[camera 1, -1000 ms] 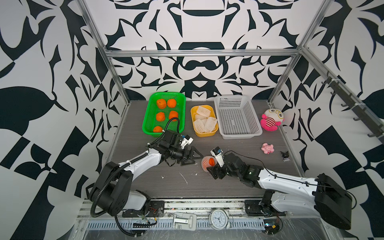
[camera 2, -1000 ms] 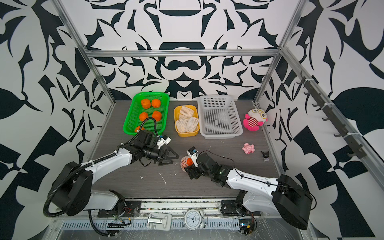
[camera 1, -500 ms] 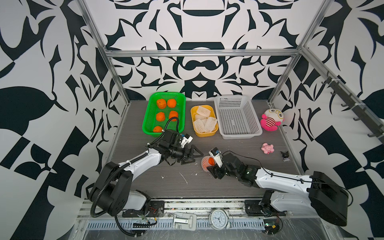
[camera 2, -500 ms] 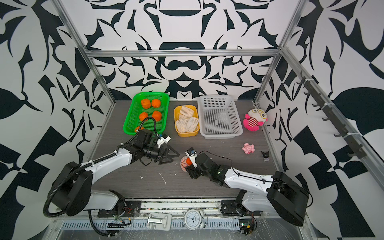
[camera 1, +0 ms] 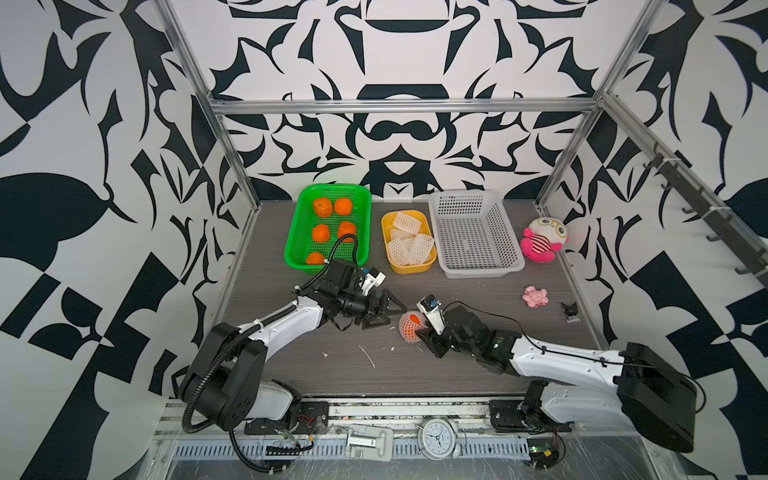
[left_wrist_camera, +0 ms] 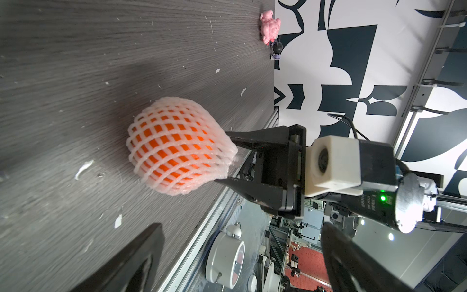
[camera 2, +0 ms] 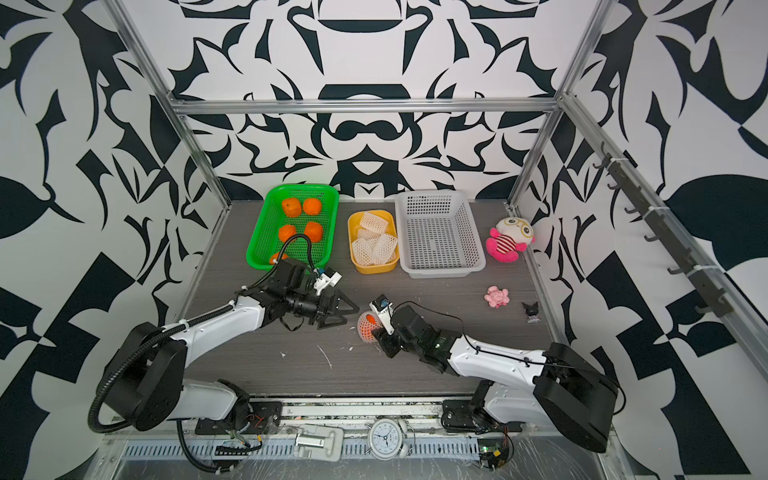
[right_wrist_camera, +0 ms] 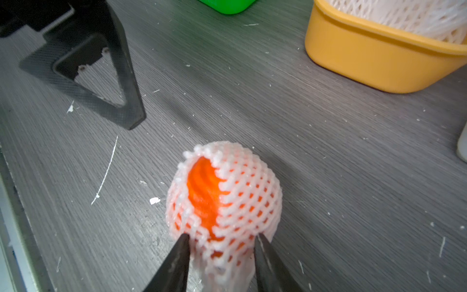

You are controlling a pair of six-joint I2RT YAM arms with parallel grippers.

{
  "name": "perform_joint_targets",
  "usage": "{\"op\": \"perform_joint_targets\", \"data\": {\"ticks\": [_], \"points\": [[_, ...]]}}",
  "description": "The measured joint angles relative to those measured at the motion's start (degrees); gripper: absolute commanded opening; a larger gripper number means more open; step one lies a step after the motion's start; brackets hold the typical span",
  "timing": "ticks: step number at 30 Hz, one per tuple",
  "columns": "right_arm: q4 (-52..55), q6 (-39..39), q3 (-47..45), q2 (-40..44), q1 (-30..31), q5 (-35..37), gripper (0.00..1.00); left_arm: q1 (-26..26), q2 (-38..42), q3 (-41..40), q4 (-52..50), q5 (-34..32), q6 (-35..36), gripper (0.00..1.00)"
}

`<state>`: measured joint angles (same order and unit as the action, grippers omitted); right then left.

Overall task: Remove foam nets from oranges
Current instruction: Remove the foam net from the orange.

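Note:
One orange (camera 1: 413,320) in a white foam net (right_wrist_camera: 242,192) lies on the grey table between my two arms; bare peel shows through the net's open end. In the right wrist view my right gripper (right_wrist_camera: 222,240) presses both fingertips against the net's gathered end. The same grip shows in both top views (camera 1: 420,332) (camera 2: 379,331). My left gripper (camera 1: 395,315) hovers open just left of the fruit, with nothing between its fingers (left_wrist_camera: 141,252). Several bare oranges (camera 1: 322,208) sit in the green basket (camera 1: 296,232). Several flattened foam nets (camera 1: 409,241) fill the yellow bin (camera 1: 411,270).
A white perforated basket (camera 1: 478,270) stands right of the yellow bin. A pink and white plush toy (camera 1: 542,241), a small pink toy (camera 1: 535,296) and a small black figure (camera 1: 570,309) lie at the right. An alarm clock (camera 1: 438,438) sits below the front edge.
My right gripper has pushed a little further toward the netted orange and its jaws have narrowed from wide onto the net's end. The left arm has stayed still and open.

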<state>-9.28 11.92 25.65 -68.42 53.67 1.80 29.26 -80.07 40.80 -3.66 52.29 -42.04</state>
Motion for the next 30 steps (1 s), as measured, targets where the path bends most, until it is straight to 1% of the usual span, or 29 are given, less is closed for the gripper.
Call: {"op": "perform_joint_targets", "data": {"ticks": [4,10,23,30], "points": [[0.0,0.0,0.0,0.24,0.0,-0.17,0.31,0.0,0.0,0.0,0.0,-0.13,0.0,0.99],[0.35,-0.07,0.0,0.98,0.0,-0.55,0.25,0.0,0.0,-0.09,0.0,-0.55,0.0,0.99],[1.88,0.28,0.04,2.86,0.0,-1.03,0.21,-0.11,0.17,-0.11,-0.02,-0.7,0.04,0.99],[2.4,0.96,0.35,3.72,0.0,-1.66,0.18,-0.76,1.7,-0.13,-0.46,-0.74,0.11,0.99]]}}
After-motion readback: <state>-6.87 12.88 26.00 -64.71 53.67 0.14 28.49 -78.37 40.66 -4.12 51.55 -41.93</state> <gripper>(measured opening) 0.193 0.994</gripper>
